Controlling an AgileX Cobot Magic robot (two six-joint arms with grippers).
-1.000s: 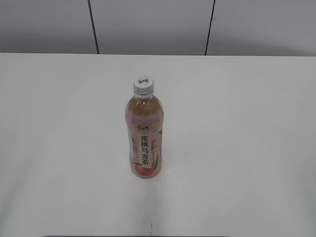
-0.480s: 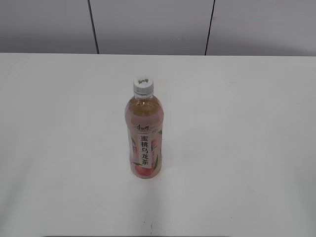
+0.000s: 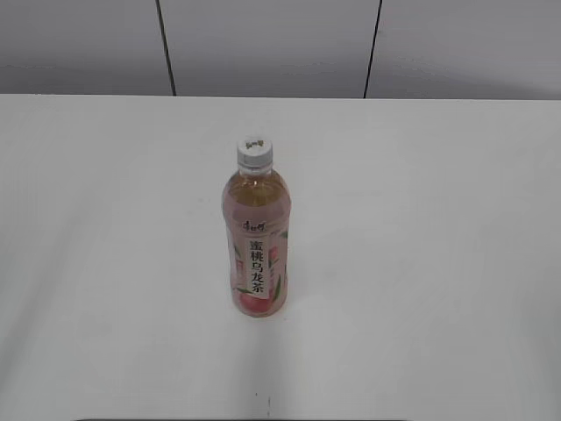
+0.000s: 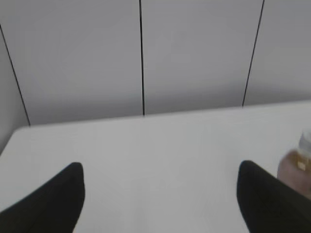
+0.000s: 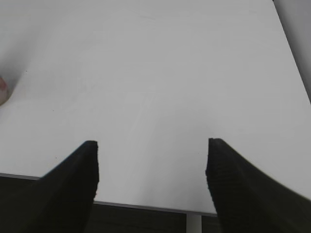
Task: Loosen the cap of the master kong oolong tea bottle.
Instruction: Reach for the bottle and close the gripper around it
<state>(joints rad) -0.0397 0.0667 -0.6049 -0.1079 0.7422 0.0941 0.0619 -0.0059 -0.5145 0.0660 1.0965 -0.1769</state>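
Only the left arm has moved since the earlier exterior pictures: same scene, same bottle position.

White desk (image 3: 421, 263), broad and plain, grey panelled wall behind. Near its middle, upright: the master kong oolong tea bottle (image 3: 256, 246), pink label and white character strip facing the camera, untouched by either arm. In the left wrist view, seen blurred at the right edge just past one finger. On its neck, seated and apparently unturned: the cap (image 3: 254, 153), white, dark mark on top.

Left claw (image 4: 160, 194): spread apart, empty, above bare desk. Right claw (image 5: 151, 167): likewise spread apart, empty, over the desk's near edge, well apart from the bottle.

Task judged not begun: no grip on the body, no grip on the cap. Left to do, likely: steadying the bottle, clamping the cap, twisting loose.
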